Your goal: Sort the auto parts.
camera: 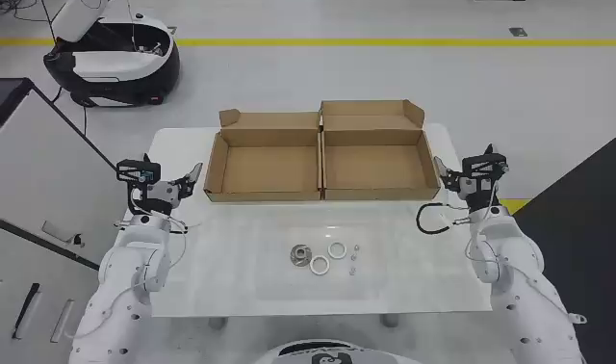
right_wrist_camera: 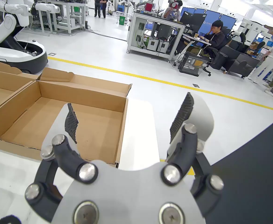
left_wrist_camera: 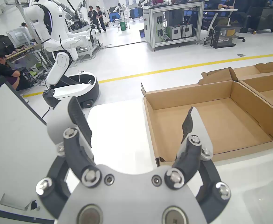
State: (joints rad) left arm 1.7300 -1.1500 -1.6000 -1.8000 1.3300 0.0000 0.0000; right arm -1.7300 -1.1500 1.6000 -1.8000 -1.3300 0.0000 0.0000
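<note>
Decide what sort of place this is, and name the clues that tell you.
Most likely a robotics lab or test hall: another white robot on a wheeled base, an equipment rack, and a yellow floor line.

No words, numbers or signs can be read on anything here. A blue partition (right_wrist_camera: 228, 20) in the room behind carries a small pale marking, too small to make out.
</note>
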